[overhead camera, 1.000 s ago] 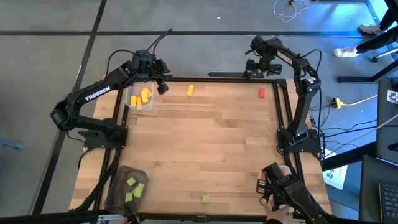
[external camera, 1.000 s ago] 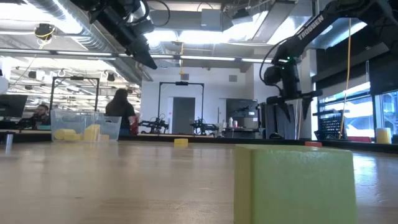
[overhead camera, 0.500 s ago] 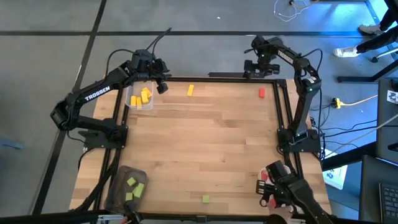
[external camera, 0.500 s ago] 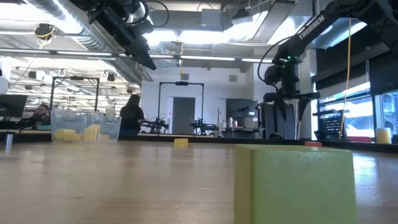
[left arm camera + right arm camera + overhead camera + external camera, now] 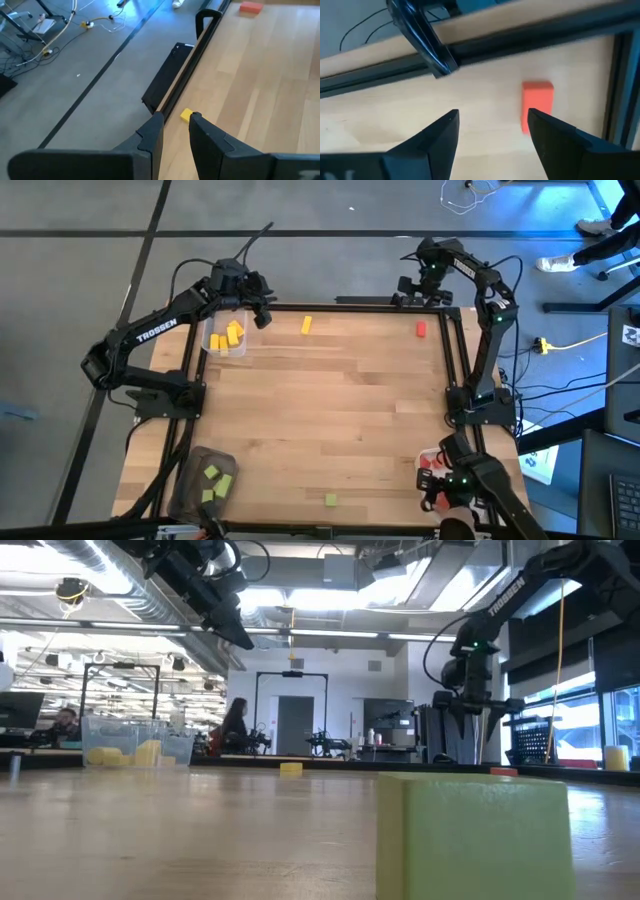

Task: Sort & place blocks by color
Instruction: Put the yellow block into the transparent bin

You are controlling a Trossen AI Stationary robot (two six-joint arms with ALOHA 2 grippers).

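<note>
The wooden table (image 5: 320, 410) stands on a grey floor, with an open workshop behind it where a person (image 5: 238, 725) passes in the distance. The right gripper (image 5: 420, 283) hangs with its jaws spread wide over the far right corner, near the red block (image 5: 537, 101) by that edge, while the left gripper (image 5: 262, 308) hovers with its jaws a little apart at the far left corner, beside the clear tray (image 5: 209, 341) of yellow blocks (image 5: 229, 336). A lone yellow block (image 5: 306, 325) lies along the far edge, a dark tray (image 5: 190, 472) with green blocks (image 5: 216, 484) sits at the near left corner, one green block (image 5: 330, 499) rests at the near edge, and red blocks (image 5: 428, 463) lie at the near right corner
</note>
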